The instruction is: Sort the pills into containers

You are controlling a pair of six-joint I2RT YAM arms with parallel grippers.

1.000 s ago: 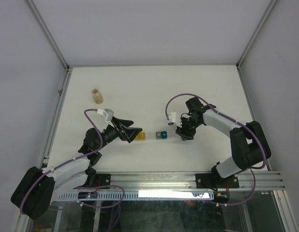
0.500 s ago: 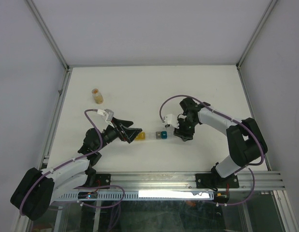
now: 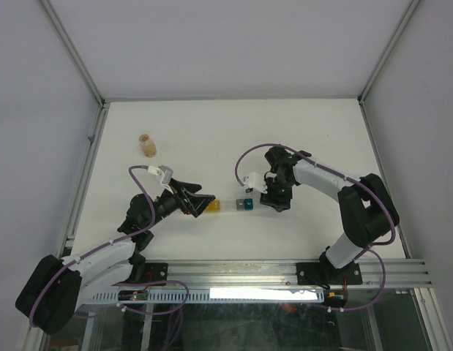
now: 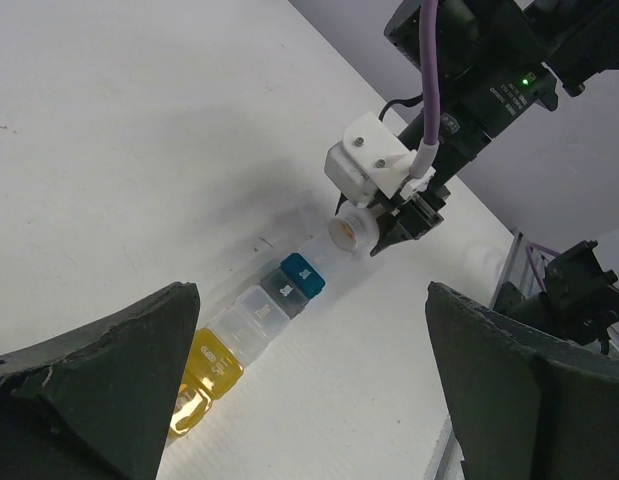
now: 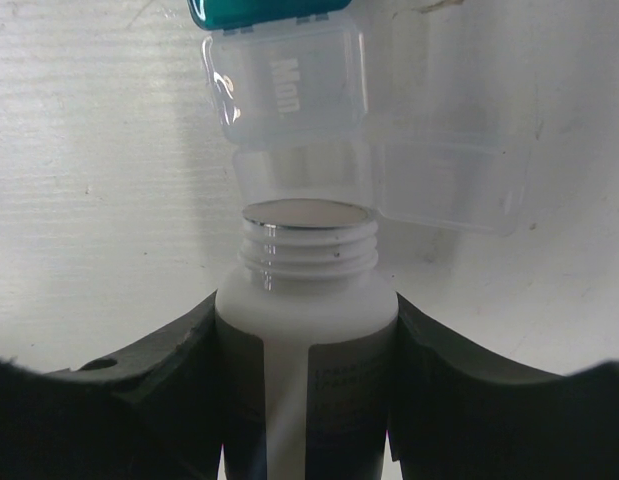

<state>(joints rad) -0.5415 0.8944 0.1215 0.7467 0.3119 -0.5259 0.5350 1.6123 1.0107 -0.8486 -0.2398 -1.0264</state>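
**Right arm has bottle at strip, left arm waiting wide**

- Containers (image 3: 230,205): strip flat on the table (image 3: 211,124), just to the 6 o'clock side of centre in the top view, running 9 to 3 o'clock.
- Yellow compartment (image 4: 211,367) is at the 9 o'clock end. Then clear, then grey, then the teal compartment (image 4: 301,275), then more clear ones toward 3 o'clock.
- Right gripper (image 5: 304,310): fingers clamped on both sides of a white bottle (image 5: 307,300). Cap off, threaded neck bare.
- Bottle mouth is close against a clear compartment (image 5: 289,85) at 12 o'clock in the wrist view. Can't tell if they touch.
- The next compartment's lid reads "Mon". Teal lid (image 5: 264,10) is just past it.
- Bottle label print is too small to read.
- Left gripper (image 4: 319,400): fingers spread wide, holding nothing, at the strip's yellow end.
- Small amber vial (image 3: 147,144) stands upright at 10 o'clock from the strip, well apart.
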